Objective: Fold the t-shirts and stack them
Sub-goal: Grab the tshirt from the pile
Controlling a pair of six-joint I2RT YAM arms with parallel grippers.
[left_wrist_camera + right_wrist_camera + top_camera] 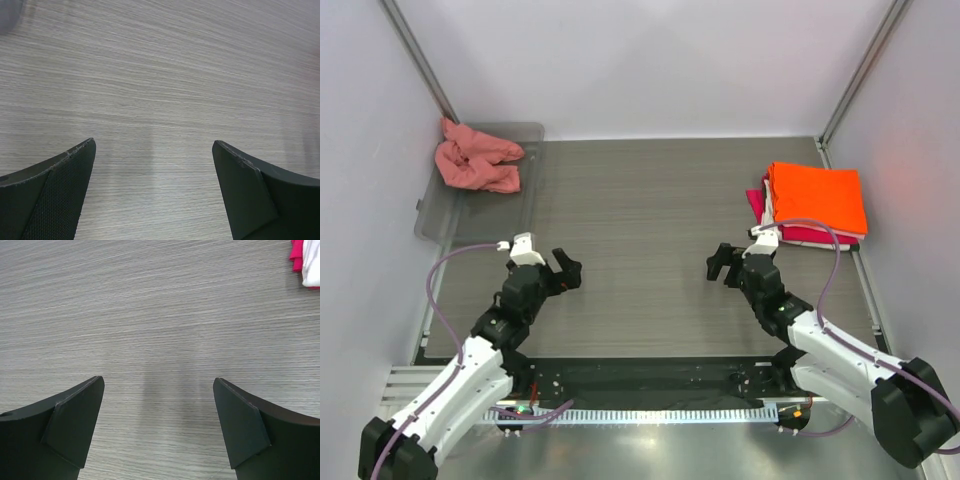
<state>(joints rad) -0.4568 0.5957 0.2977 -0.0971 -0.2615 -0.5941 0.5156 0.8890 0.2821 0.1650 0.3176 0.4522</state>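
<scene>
**Three shirts stacked, one left to fold; both arms wait with nothing in hand.**
The orange shirt [817, 195] lies folded on top of the white shirt [312, 267] and the magenta shirt [297, 254] at the far-right corner of the tabletop [640, 200]. The pink shirt [475, 160] sits crumpled at the far end of the tray [490, 215], in the far-left corner. The left gripper [568, 268] and right gripper [720, 262] hover over bare tabletop near the middle of its near edge, jaws spread wide and empty. The step in hand looks like fetching the last shirt. The next move likely calls for the left arm to reach to the tray, pinch the pink cloth and carry it to the centre for spreading.
</scene>
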